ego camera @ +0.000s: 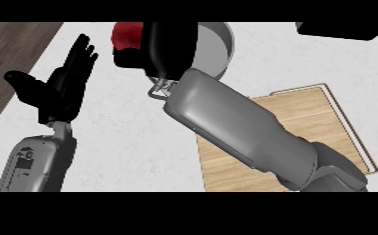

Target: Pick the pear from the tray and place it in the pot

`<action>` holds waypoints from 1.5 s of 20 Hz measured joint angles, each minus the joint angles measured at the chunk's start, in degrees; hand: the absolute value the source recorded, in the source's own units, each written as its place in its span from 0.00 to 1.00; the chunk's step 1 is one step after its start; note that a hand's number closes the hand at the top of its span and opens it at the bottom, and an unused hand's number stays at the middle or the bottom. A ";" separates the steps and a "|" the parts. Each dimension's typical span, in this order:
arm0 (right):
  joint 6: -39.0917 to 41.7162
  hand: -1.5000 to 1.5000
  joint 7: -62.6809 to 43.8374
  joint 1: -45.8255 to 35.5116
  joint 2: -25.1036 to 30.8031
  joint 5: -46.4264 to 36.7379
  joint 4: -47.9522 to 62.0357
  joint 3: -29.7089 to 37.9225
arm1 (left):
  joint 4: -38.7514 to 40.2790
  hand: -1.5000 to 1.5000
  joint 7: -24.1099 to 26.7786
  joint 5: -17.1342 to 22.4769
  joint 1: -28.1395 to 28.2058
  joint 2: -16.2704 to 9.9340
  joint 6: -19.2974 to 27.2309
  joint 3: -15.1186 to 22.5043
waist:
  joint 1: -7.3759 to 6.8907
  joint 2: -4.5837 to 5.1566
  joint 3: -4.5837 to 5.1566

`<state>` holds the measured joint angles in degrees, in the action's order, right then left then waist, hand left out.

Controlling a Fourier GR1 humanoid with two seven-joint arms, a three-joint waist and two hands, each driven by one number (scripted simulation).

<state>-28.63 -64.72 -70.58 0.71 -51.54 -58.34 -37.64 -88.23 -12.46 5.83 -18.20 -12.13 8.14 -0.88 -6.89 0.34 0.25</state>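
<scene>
Head view: right hand [151, 49] over grey pot [218, 49], curled around a red object [127, 34], presumably the pear, at the pot's left rim. Wooden tray [310, 114] lower right, under the forearm. Left hand [63, 86] relaxed, fingers up, resting at left.

Pot [215, 49] sits far centre on counter [133, 129]; tray [310, 119] lies nearer & to the right, near-right of pot; right forearm [244, 129] crosses over tray's left part, running from near right up toward pot; right hand [159, 49] is at pot's left rim, w/ pear [127, 34] at its far-left side, just left of pot; left hand [63, 89] shows at left, well apart from pot.
</scene>
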 measured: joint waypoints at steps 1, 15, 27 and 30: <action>-0.77 1.00 -0.09 -0.07 0.01 0.44 0.59 0.13 | -0.33 0.50 -0.30 0.06 -0.07 -0.23 -0.13 -0.07 | 0.06 0.05 -0.02; -6.87 1.00 0.61 -1.84 -0.17 -4.23 21.92 -0.94 | -1.98 0.50 -0.38 0.01 1.89 -0.39 0.63 -1.32 | 2.50 0.36 -0.09; -13.83 0.00 6.14 3.04 -0.37 4.47 31.99 3.73 | -3.28 0.50 -0.43 0.54 1.84 -0.77 -0.48 -1.62 | 1.32 1.25 -0.25; -15.78 0.00 9.77 5.08 -0.50 9.47 31.37 6.44 | -3.18 0.50 0.55 0.38 2.41 -0.44 -0.72 -1.34 | 0.94 1.55 -0.29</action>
<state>-44.41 -54.95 -65.50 0.21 -42.07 -26.97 -31.20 -91.41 -11.91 6.21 -15.79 -12.57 7.42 -2.21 -5.95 1.89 -0.04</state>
